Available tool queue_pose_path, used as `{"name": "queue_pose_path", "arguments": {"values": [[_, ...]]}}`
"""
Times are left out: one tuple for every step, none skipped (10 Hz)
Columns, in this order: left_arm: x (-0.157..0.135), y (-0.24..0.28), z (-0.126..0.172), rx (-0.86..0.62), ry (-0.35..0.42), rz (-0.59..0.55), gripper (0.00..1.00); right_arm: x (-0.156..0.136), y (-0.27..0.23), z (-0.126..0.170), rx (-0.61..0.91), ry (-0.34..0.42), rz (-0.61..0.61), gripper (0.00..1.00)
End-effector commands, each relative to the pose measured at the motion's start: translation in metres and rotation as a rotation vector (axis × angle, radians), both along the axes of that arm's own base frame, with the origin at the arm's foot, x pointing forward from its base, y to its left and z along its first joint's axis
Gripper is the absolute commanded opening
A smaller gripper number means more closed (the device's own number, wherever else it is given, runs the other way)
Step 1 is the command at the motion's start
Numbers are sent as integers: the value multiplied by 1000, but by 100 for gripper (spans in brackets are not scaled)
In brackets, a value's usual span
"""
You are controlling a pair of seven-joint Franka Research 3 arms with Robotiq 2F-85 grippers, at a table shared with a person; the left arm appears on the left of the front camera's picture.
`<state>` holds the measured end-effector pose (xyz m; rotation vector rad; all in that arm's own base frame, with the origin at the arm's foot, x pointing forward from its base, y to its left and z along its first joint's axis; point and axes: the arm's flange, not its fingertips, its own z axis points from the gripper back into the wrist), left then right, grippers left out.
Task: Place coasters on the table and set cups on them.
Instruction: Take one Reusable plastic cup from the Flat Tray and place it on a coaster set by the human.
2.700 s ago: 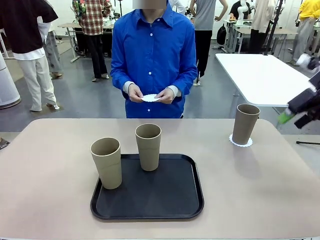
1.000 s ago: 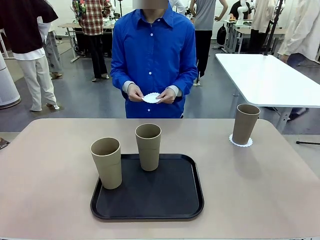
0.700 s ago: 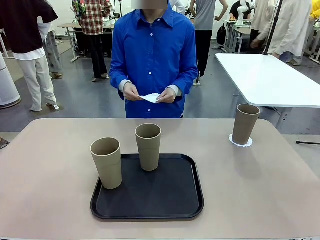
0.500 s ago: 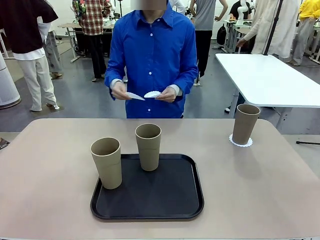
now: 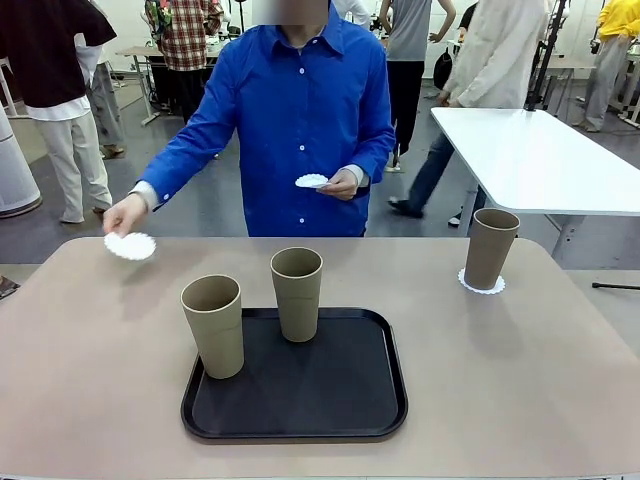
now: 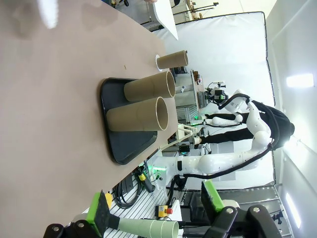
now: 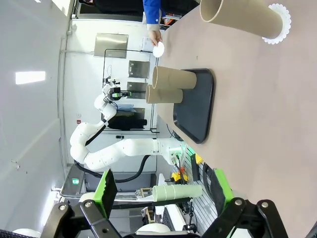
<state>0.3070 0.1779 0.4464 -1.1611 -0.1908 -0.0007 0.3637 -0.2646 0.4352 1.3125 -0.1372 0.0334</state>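
Note:
Two tan cups (image 5: 214, 325) (image 5: 297, 293) stand on the black tray (image 5: 300, 405). A third cup (image 5: 491, 248) stands on a white lacy coaster (image 5: 482, 284) at the table's (image 5: 520, 380) far right. The person's outstretched hand holds a second coaster (image 5: 130, 246) just over the far left of the table. Their other hand holds a third coaster (image 5: 312, 181) at chest height. My left gripper (image 6: 156, 208) is open and empty, back from the tray cups (image 6: 141, 114). My right gripper (image 7: 163, 193) is open and empty too, well back from the cup on its coaster (image 7: 242, 17).
A white table (image 5: 530, 155) stands behind at the right. Several people walk in the background. The beige tabletop has bare room left, right and in front of the tray.
The person has split the coasters and swung one hand out to the table's far left with one. The right gripper, seen at the right edge earliest, has left the front view.

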Motion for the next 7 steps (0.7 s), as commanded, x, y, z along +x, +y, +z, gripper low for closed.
{"name": "queue_pose_path", "arguments": {"values": [[-2, 1, 2, -5, -6, 0, 100, 0, 0, 0, -3, 11, -6, 100], [-2, 1, 2, -5, -6, 0, 100, 0, 0, 0, -3, 11, -6, 100], [-2, 1, 2, -5, -6, 0, 100, 0, 0, 0, -3, 11, -6, 100], [-2, 1, 2, -5, -6, 0, 100, 0, 0, 0, -3, 11, -6, 100], [-2, 1, 2, -5, -6, 0, 100, 0, 0, 0, -3, 11, -6, 100], [-2, 1, 2, -5, -6, 0, 100, 0, 0, 0, -3, 11, -6, 100], [-2, 1, 2, -5, -6, 0, 100, 0, 0, 0, -3, 11, -6, 100]]}}
